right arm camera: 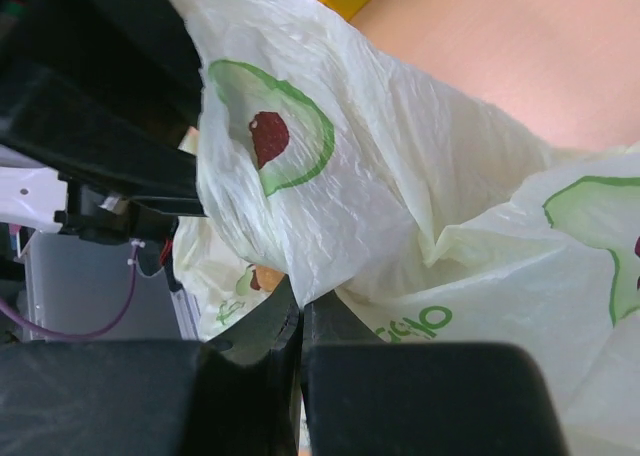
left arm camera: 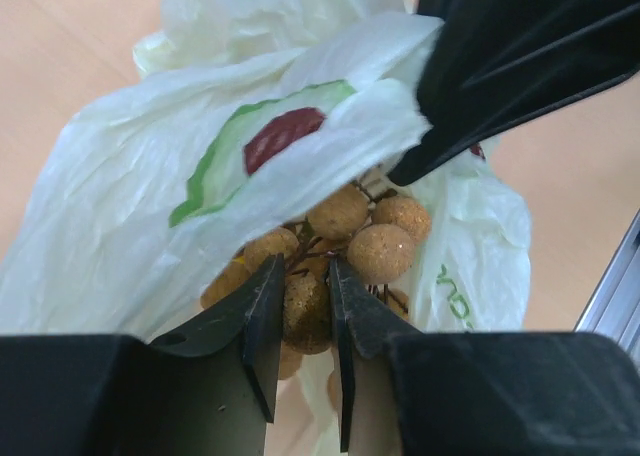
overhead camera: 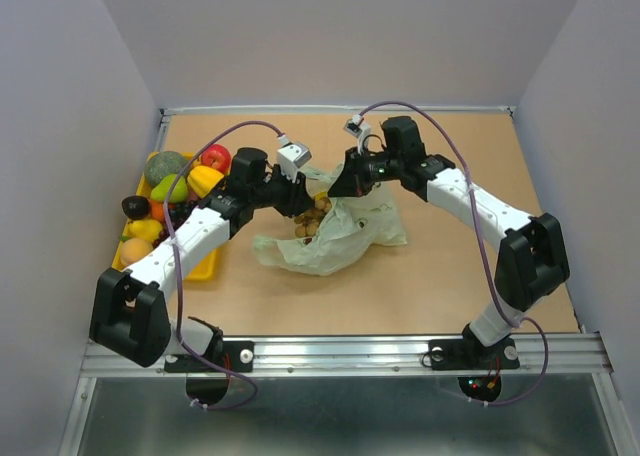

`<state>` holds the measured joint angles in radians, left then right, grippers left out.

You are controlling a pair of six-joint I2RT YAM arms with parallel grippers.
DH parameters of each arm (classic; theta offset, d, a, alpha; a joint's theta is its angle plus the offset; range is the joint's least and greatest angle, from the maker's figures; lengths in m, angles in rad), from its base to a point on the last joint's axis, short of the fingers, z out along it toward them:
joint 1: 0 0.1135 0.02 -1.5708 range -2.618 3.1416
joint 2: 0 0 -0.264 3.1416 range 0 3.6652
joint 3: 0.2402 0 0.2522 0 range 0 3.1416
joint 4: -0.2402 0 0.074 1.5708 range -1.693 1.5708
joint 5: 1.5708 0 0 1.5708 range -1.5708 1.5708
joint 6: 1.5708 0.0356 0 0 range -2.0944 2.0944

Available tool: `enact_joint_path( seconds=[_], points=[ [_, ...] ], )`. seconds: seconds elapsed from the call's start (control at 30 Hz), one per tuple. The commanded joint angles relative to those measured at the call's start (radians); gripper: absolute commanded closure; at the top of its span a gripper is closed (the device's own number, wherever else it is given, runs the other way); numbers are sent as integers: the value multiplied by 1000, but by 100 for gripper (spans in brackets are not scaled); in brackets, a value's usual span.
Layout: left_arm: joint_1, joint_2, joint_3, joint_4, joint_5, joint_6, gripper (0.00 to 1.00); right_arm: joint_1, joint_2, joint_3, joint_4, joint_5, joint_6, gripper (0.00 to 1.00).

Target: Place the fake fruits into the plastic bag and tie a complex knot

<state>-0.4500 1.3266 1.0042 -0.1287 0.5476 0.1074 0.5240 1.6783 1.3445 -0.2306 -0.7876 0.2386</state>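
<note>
Squarely between left jaws: tan-brown balls.

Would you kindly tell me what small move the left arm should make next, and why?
Probably ease the left gripper a little deeper into the plastic bag before releasing: it grips the bunch of tan-brown balls only at the mouth, which the right gripper holds up by the rim.

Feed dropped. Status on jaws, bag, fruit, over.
Left gripper: jaws shut on bunch of tan-brown balls at plastic bag mouth. Right gripper: jaws shut on bag edge. Other fruits in yellow tray. Nothing blocking.
</note>
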Motion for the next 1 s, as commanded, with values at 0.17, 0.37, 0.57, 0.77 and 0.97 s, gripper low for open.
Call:
enact_joint_path(
  seconds=[0.17, 0.37, 0.57, 0.77, 0.97],
  points=[
    [-1, 14, -72, 317, 51, -242, 92, -13, -32, -13, 36, -101, -10, 99],
    [-4, 66, -67, 272, 34, -193, 74, -15, -46, -51, 36, -116, -10, 99],
    [-7, 36, 46, -65, 89, 93, 11, -15, -63, -148, 36, -13, 22, 100],
    [31, -154, 69, -342, 83, 302, 1, -15, -72, -248, 45, 42, 16, 100],
    [224, -297, 183, -474, 130, 353, 1, -15, -69, -275, 54, 79, 11, 100]
  ],
)
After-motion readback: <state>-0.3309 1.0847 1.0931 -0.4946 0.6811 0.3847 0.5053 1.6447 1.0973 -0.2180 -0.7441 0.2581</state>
